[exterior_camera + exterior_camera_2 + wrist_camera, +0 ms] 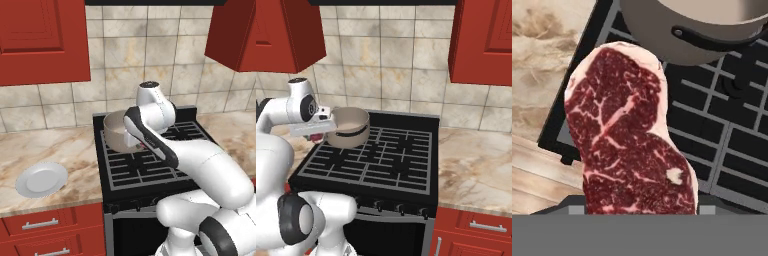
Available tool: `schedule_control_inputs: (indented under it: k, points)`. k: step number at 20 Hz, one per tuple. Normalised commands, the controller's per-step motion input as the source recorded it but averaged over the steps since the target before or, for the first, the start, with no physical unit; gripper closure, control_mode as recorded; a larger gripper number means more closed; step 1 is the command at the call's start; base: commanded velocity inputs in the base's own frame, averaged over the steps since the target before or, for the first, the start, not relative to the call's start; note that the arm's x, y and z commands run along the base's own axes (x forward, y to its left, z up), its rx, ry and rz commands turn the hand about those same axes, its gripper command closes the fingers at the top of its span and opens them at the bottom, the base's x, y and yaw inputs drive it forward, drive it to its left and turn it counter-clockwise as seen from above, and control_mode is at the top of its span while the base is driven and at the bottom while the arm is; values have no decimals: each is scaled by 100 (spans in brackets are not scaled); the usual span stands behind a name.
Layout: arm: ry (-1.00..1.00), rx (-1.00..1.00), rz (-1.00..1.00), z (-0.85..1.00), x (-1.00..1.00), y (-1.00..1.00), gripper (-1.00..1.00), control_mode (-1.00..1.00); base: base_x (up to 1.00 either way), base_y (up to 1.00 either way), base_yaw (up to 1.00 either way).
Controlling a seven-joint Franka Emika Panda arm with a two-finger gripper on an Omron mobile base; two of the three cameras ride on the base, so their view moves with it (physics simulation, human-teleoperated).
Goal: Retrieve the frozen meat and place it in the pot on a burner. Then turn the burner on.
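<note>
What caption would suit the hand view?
Frozen meat held in the jaws beside the pot, above the stove grates.

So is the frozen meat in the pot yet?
Not yet. In the hand view the frozen meat hangs at the end effector, outside the pot, over the stove's edge. The pot's visible inside looks empty.

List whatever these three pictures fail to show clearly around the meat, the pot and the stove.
- Fingertips: in the hand view they barely show at either side of the marbled dark-red meat slab.
- Meat in the left base view: only a red sliver shows; the white arm hides the rest.
- Tan-grey metal pot: its top is cut off by the hand view's edge.
- Burner under the pot: hidden by the pot.
- Stove knobs: too small to read.
</note>
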Motion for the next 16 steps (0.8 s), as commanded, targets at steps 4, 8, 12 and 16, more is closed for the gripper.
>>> schedule_control_inputs:
  k: [4, 8, 12, 16]
  points:
    - [0, 0, -21, 23, 29, -59, 100, -100, 0, 0, 0]
    - [0, 0, -18, 17, 56, -43, 100, -100, 0, 0, 0]
    - [-3, 0, -7, 1, 72, -4, 100, -100, 0, 0, 0]
    - [0, 0, -5, 0, 78, 0, 100, -100, 0, 0, 0]
